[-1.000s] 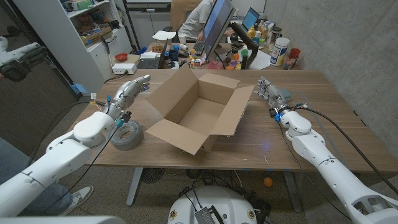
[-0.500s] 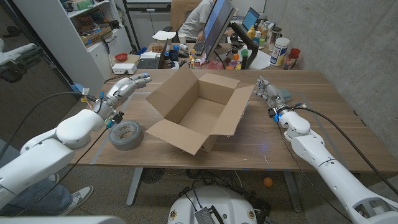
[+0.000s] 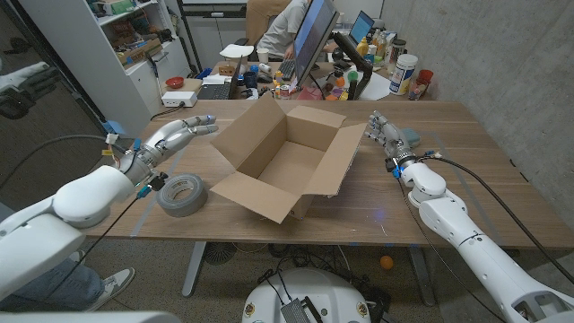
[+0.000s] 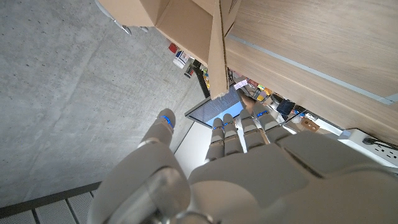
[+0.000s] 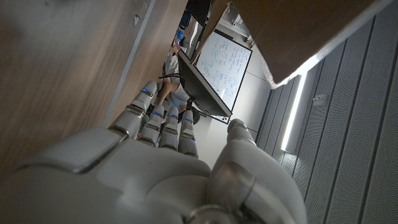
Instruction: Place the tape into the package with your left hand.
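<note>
Now the grey tape (image 3: 183, 195) lies flat on the bench (image 3: 448, 170), just beside the open box (image 3: 289, 160), at its 9 o'clock. At 11 o'clock from the tape the left hand (image 3: 170, 137) hovers with fingers spread, holding nothing. At 3 o'clock of the box the right hand (image 3: 386, 134) holds nothing, fingers apart.

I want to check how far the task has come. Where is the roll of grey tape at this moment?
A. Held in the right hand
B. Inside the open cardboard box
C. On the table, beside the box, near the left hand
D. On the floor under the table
C. In the head view the tape lies on the table outside the cardboard box, just below the left hand, which holds nothing.
</note>
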Controlling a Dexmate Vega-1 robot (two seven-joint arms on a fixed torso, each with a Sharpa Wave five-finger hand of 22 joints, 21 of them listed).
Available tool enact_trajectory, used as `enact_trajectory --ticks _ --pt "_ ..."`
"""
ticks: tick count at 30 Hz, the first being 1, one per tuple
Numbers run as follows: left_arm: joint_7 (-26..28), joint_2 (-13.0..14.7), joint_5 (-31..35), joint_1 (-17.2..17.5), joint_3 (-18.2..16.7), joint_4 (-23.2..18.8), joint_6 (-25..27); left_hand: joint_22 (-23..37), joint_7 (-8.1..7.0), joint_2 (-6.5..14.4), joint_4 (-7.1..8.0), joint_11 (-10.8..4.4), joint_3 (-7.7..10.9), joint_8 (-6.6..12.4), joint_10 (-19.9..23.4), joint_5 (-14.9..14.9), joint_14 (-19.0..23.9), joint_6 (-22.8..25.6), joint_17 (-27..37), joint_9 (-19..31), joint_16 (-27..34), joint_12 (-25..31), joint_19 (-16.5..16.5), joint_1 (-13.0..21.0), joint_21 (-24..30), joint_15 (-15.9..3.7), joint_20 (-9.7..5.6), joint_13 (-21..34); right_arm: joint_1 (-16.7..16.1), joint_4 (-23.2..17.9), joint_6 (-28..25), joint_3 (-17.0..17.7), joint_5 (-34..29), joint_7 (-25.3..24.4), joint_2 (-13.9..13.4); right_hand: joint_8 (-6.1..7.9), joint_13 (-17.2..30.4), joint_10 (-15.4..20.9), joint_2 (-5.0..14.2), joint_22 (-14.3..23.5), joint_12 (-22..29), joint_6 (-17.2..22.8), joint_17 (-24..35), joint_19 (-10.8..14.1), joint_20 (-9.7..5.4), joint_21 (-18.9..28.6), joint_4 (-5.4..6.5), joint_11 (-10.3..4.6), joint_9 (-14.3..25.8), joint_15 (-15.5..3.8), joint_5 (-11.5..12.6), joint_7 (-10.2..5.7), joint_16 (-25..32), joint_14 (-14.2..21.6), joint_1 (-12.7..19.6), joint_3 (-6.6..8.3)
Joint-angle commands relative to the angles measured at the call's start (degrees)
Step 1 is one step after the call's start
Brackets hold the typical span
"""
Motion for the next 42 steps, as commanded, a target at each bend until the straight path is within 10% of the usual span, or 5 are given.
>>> enact_trajectory --ticks 1,21,32,42 --pt "-7.6 -6.1 6.9 6.7 -9.8 -6.1 4.8 0.1 -0.10 -0.1 -0.35 0.01 0.17 0.32 0.4 -0.2 0.6 0.7 0.0 0.3 0.3 0.4 0.1 0.8 -0.3 -0.14 0.37 0.1 -0.8 -1.4 -0.4 -0.6 -0.3 -1.0 -0.1 0.24 0.1 0.7 0.28 0.1 0.1 0.5 0.0 -0.3 0.18 0.2 0.11 -0.17 0.3 -0.23 0.3 0.06 0.2 0.5 0.4 0.45" --pt "-18.0 -12.3 19.4 10.2 -16.5 -14.0 11.3 0.2 -1.00 0.0 -0.95 -0.32 0.99 0.26 -0.3 -0.2 0.4 0.4 0.1 0.4 0.0 0.2 0.2 4.8 -1.7 -0.04 2.07 0.1 -1.9 -3.3 -1.0 -0.9 -1.0 -3.3 -0.1 0.22 0.1 1.0 0.24 0.1 0.2 0.7 0.0 -0.6 0.24 0.2 0.16 -0.08 0.3 -0.16 0.2 -0.09 0.2 0.5 0.2 0.48" --pt "-21.4 -16.0 28.1 13.5 -18.6 -20.0 17.3 0.3 -2.49 -0.3 -1.22 -0.77 2.07 0.72 -0.5 0.1 1.4 0.9 0.2 0.5 0.3 0.4 0.3 10.0 -3.1 1.29 5.83 0.4 -1.5 -3.1 -1.3 -0.8 -1.1 -4.1 0.1 0.26 0.2 1.1 0.26 0.2 0.2 0.9 0.1 -0.7 0.23 0.3 0.27 -0.32 0.3 -0.22 0.2 -0.19 0.3 0.8 0.1 0.47" --pt "-24.9 -13.6 42.0 15.1 -17.1 -25.5 24.7 0.5 -4.40 -1.2 -0.21 -2.14 1.28 2.27 0.4 0.0 2.7 6.6 0.5 0.5 0.8 1.2 -3.8 12.7 -6.3 1.87 6.52 0.7 0.0 -0.9 -0.7 -1.5 -1.0 -3.2 0.9 0.30 0.2 1.3 0.23 0.2 0.2 1.1 0.1 -0.8 0.20 0.3 0.32 -0.28 0.3 -0.13 0.2 -0.38 0.4 0.9 0.0 0.46"
